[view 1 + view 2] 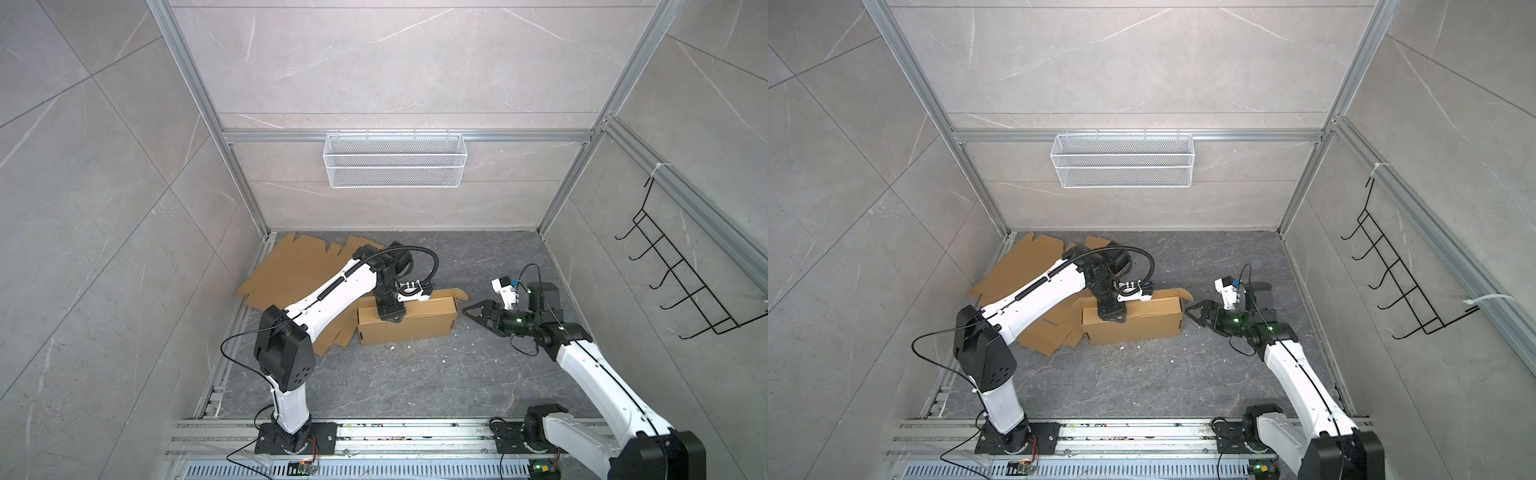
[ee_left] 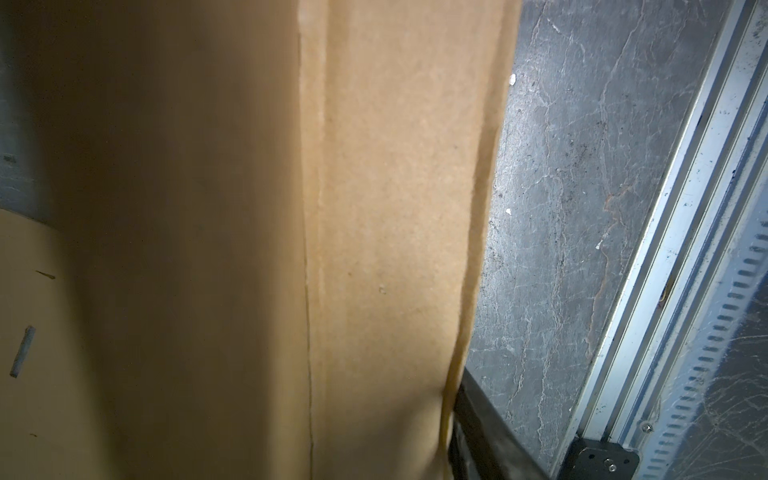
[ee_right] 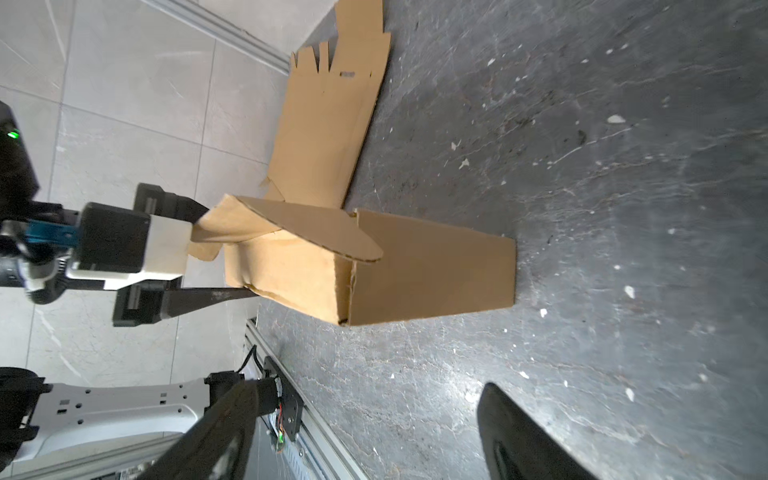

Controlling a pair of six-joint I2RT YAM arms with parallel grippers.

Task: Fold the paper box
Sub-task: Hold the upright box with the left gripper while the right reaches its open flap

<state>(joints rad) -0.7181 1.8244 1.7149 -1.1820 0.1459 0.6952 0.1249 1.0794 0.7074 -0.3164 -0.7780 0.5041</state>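
The brown paper box [image 1: 415, 322] [image 1: 1138, 322] [image 3: 432, 266] stands on the dark floor, with one end flap [image 1: 459, 295] [image 3: 316, 232] sticking out at its right end. My left gripper [image 1: 390, 318] [image 1: 1112, 316] points down onto the box's top near its left end. It is shut on the cardboard [image 2: 395, 249]. One finger [image 2: 478, 436] presses the outside of the front wall and the other is hidden behind cardboard. My right gripper [image 1: 469, 313] [image 1: 1192, 313] [image 3: 370, 390] hangs open and empty just right of the box's right end.
Flat cardboard sheets [image 1: 299, 270] [image 1: 1025, 266] lie at the back left, partly under the left arm. A white wire basket [image 1: 395, 160] hangs on the back wall and a black hook rack [image 1: 685, 282] on the right wall. Metal rails [image 1: 374, 432] run along the front.
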